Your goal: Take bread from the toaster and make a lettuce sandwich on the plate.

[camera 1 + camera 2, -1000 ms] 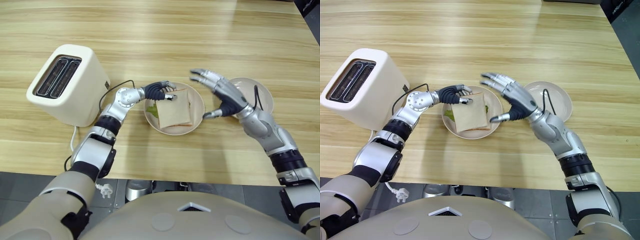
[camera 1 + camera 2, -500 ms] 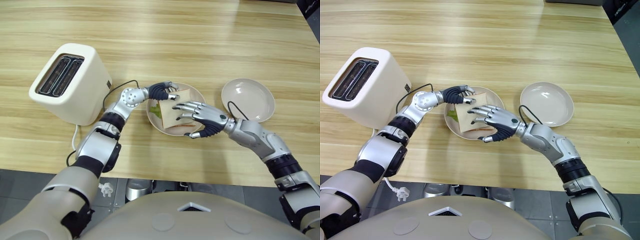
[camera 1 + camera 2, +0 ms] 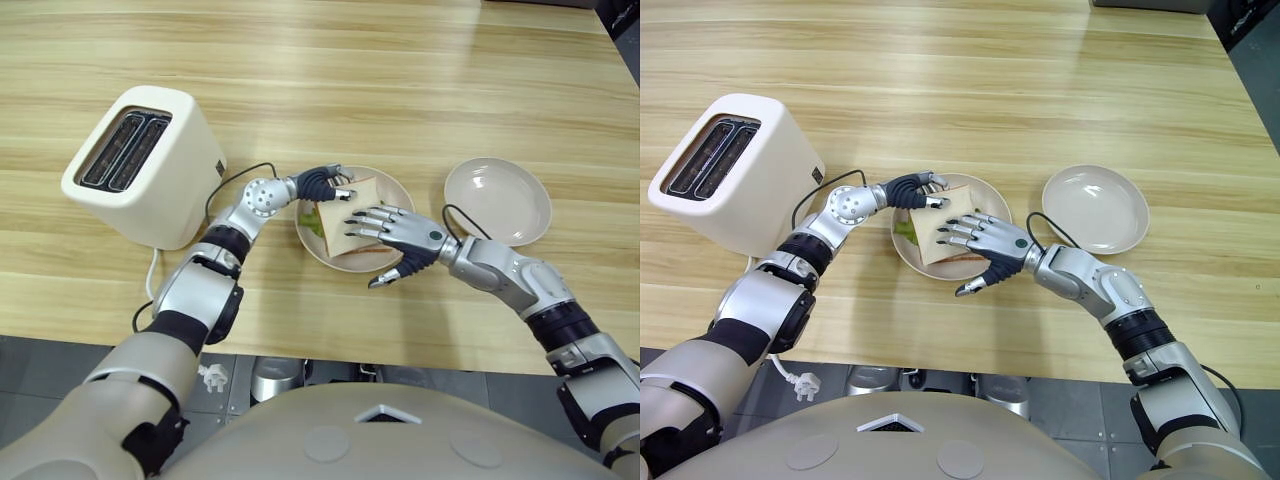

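Right hand spread over bread; left hand grips its corner.

The table is pale, matt wood with a straight grain. The toaster has a smooth cream shell with a faint sheen. The sandwich plate and the spare plate look smooth and slightly glossy. The bread is matt and porous. The left hand and right hand are silvery metal with black parts.

The white toaster stands left of the tan plate, where bread lies over green lettuce.
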